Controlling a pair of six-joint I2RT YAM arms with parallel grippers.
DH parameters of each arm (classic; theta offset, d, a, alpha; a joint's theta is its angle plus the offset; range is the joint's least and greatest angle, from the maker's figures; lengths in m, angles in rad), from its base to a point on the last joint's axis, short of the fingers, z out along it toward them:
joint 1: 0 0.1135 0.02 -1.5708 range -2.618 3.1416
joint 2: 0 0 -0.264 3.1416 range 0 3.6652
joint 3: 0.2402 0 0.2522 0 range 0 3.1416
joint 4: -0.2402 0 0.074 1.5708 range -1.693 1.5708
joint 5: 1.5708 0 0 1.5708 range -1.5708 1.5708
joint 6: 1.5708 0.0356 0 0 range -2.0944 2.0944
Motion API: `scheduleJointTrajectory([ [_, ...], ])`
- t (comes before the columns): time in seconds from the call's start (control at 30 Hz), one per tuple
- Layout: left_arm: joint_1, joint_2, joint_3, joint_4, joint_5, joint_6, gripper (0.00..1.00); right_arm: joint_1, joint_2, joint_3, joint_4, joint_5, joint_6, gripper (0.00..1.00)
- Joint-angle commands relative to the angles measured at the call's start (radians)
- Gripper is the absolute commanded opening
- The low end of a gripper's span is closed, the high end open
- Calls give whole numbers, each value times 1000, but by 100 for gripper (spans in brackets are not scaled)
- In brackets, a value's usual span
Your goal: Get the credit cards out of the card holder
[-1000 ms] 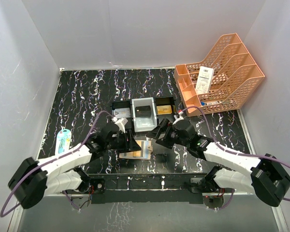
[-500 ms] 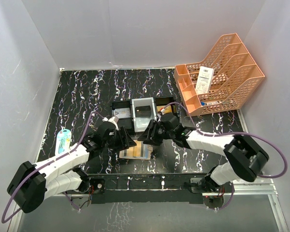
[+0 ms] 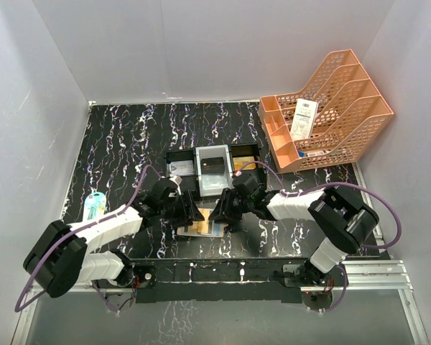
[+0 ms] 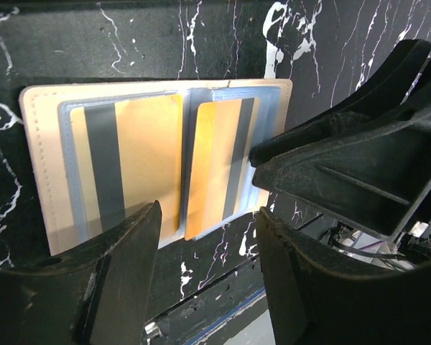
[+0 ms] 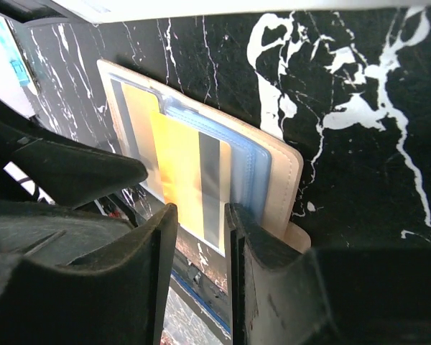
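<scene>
The card holder (image 3: 201, 228) lies open and flat on the black marbled table, tan with pale blue slots (image 4: 39, 165) (image 5: 284, 172). One gold credit card (image 4: 140, 144) with a grey stripe sits fully in its left slot. A second gold card (image 4: 215, 158) (image 5: 176, 165) sticks partway out of the right slot toward the middle fold. My left gripper (image 3: 190, 212) (image 4: 205, 266) hovers open at the holder's near left edge with nothing between its fingers. My right gripper (image 3: 221, 214) (image 5: 201, 251) is over the protruding card's end, jaws narrowly apart, not pinching it.
A black-and-grey three-compartment tray (image 3: 214, 167) stands just behind the holder. An orange file rack (image 3: 330, 115) with a white receipt (image 3: 303, 118) is at the back right. A small blue-and-white item (image 3: 94, 208) lies at the left. The table's front edge runs right below the holder.
My right arm has swung left onto the holder's right side and its jaws have narrowed a lot. My left gripper has opened slightly and edged closer to the holder.
</scene>
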Motion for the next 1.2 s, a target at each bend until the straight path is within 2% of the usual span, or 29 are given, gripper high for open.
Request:
scheduleJointTrajectory([
  [0.0,4,58,54,42,61,39,52,0,24,-31,19,22,-26,31],
  [0.2,5,108,56,56,63,41,45,0,31,-27,4,39,-38,31],
  [0.43,5,109,13,137,64,-16,25,-2,17,-45,-15,57,-44,30],
  [0.63,5,90,11,135,71,-6,19,-2,13,-70,5,55,-30,30],
  [0.97,5,86,-19,160,107,-8,0,-2,-6,-74,-8,58,-27,29],
  [1.17,5,82,-27,160,124,11,0,-2,-9,-63,-18,61,-30,29],
])
